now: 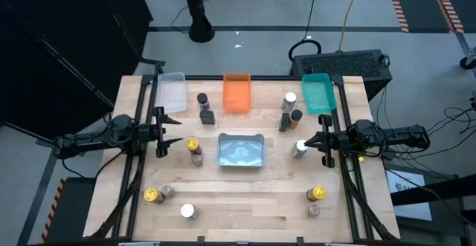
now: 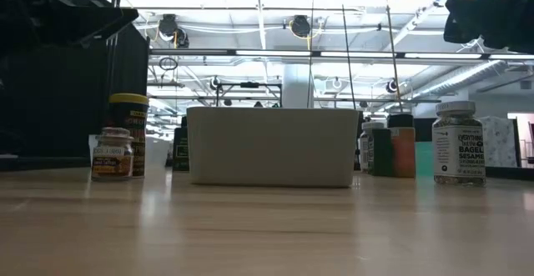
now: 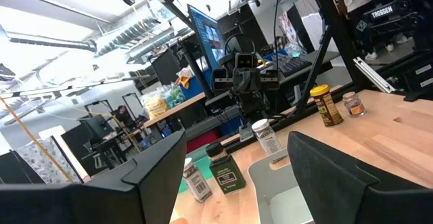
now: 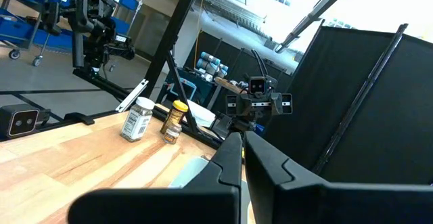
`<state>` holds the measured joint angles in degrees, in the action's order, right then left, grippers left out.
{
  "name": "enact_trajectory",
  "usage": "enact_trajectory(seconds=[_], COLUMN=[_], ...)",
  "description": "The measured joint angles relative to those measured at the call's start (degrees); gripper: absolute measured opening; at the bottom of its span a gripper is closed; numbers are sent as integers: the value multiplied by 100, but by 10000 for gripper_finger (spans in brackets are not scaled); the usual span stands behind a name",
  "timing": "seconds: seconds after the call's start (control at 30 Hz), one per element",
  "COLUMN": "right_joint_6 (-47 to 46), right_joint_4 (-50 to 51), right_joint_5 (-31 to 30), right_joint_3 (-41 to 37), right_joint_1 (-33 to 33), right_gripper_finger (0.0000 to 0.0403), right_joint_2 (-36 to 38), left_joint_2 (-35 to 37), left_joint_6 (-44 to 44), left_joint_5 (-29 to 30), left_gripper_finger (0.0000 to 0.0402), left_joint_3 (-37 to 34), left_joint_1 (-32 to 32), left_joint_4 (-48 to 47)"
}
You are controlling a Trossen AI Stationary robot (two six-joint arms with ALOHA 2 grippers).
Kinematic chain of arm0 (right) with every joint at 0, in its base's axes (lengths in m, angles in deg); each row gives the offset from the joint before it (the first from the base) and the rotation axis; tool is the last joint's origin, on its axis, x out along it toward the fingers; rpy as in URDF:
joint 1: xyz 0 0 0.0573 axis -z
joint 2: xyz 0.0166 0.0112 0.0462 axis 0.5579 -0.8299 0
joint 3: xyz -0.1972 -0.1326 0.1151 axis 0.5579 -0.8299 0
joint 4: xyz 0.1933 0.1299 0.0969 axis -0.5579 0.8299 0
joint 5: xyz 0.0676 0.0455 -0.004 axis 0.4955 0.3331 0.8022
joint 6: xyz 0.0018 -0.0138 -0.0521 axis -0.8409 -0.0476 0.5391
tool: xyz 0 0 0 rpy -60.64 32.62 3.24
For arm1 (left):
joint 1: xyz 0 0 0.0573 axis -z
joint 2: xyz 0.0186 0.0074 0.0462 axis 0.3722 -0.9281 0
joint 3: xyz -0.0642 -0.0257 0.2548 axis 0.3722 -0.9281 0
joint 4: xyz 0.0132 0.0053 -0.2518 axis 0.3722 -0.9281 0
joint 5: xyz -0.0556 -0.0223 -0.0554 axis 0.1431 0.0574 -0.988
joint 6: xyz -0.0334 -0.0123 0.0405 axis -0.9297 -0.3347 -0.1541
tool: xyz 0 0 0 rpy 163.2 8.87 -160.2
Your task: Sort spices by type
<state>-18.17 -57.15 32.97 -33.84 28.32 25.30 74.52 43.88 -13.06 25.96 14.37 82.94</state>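
Spice jars stand upright in loose groups on the wooden table. A black-lidded jar (image 1: 201,98) and a dark one (image 1: 207,115) are near the orange bin. White-lidded (image 1: 290,99) and brown-lidded (image 1: 296,115) jars are near the teal bin. More gold, brown and white-lidded jars stand toward the near edge, such as a gold-lidded one (image 1: 152,195). My left gripper (image 1: 169,131) (image 3: 237,139) hovers open at the left side, next to a gold-lidded jar (image 1: 193,144). My right gripper (image 1: 316,142) (image 4: 243,137) is shut and raised, beside a white-lidded jar (image 1: 300,148).
Three bins line the far edge: clear (image 1: 171,91), orange (image 1: 236,92) and teal (image 1: 318,92). A pale bin (image 1: 242,150) (image 2: 271,147) sits mid-table between the arms. Bare wood lies along the near middle. A black case (image 1: 349,64) is behind the table.
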Motion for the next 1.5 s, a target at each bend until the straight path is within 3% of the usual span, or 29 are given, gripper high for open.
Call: enact_trajectory(seconds=[1.17,1.33,1.5], right_joint_6=[0,0,-4], right_joint_4=[0,-1,-127], right_joint_5=[0,0,-2], right_joint_3=[0,0,0], right_joint_1=[-2,-2,-2], right_gripper_finger=[0,0,0], right_joint_2=[0,0,-1], left_joint_2=[0,0,0], left_joint_6=[4,1420,1504], left_joint_5=[2,228,232], left_gripper_finger=[265,265,265], left_joint_3=[0,1,0], left_joint_1=[0,-3,-2], left_joint_4=[0,77,60])
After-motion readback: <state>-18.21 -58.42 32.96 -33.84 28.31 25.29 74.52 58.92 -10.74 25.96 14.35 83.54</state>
